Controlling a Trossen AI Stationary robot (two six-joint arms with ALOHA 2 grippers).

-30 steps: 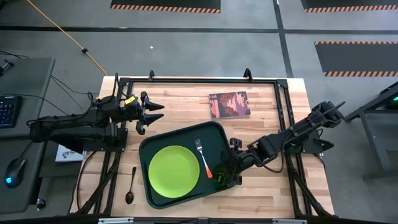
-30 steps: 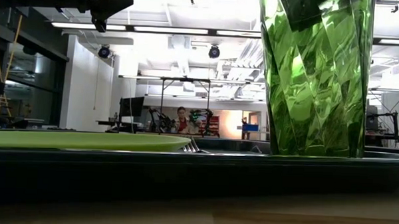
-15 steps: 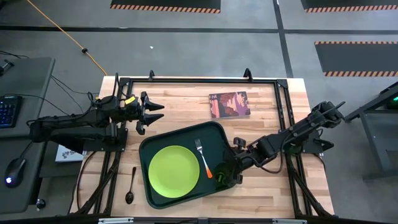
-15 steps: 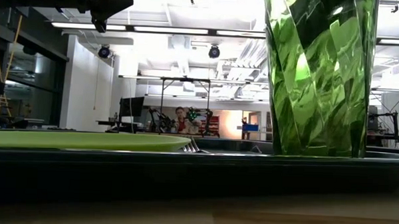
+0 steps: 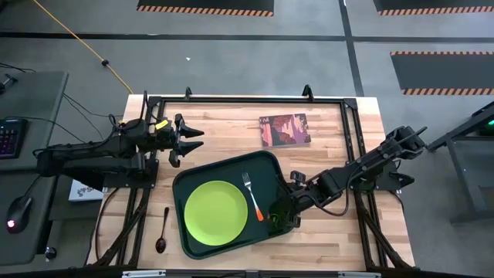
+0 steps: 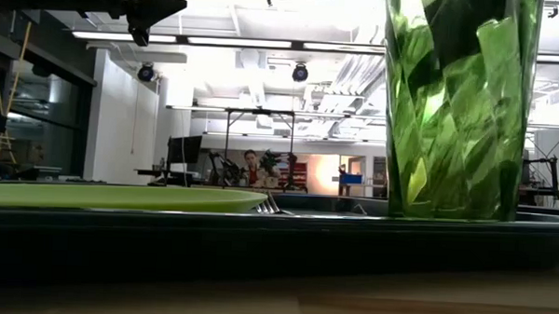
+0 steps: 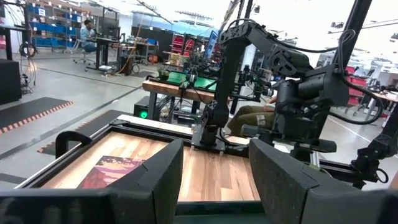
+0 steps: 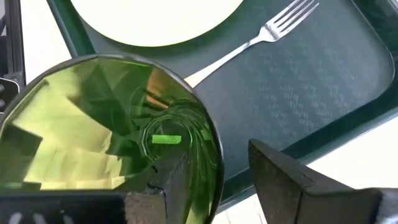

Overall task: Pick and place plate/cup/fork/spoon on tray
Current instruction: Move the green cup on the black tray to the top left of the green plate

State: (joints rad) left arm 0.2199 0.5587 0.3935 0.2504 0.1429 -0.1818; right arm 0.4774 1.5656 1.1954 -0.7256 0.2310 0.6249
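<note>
The dark-green tray [image 5: 185, 239] lies mid-table with the lime-green plate [image 5: 216, 210] on it. Beside the plate, the orange-handled fork [image 5: 252, 195] also rests on the tray. The spoon [image 5: 162, 230] lies flat on the wood to the tray's left. My right gripper [image 5: 282, 216] is part open around the green cup's wall over the tray's near right corner. The tray's near rim [image 6: 277, 233] hides the cup's base in the low view. My left gripper [image 5: 197, 139] hangs open above the table, beyond the tray's far left corner. My right gripper has the cup's wall at the rim [image 8: 214, 155] between its fingers, one finger [image 8: 177, 180] inside the cup and the other [image 8: 280, 177] outside. The fingers slant down from the table's right side. The cup stands nearly upright; whether its base touches the tray floor I cannot tell.
A small reddish picture book [image 5: 284, 129] lies on the wood beyond the tray's far right corner. A black frame [image 5: 247, 99] runs round the table's edges. Bare wood shows to the right of the tray and along the near edge.
My right gripper has rolled a little at the wrist, its fingers still apart. The cup has turned with it, its facets showing differently, and has shifted slightly toward the picture's right in the low view.
</note>
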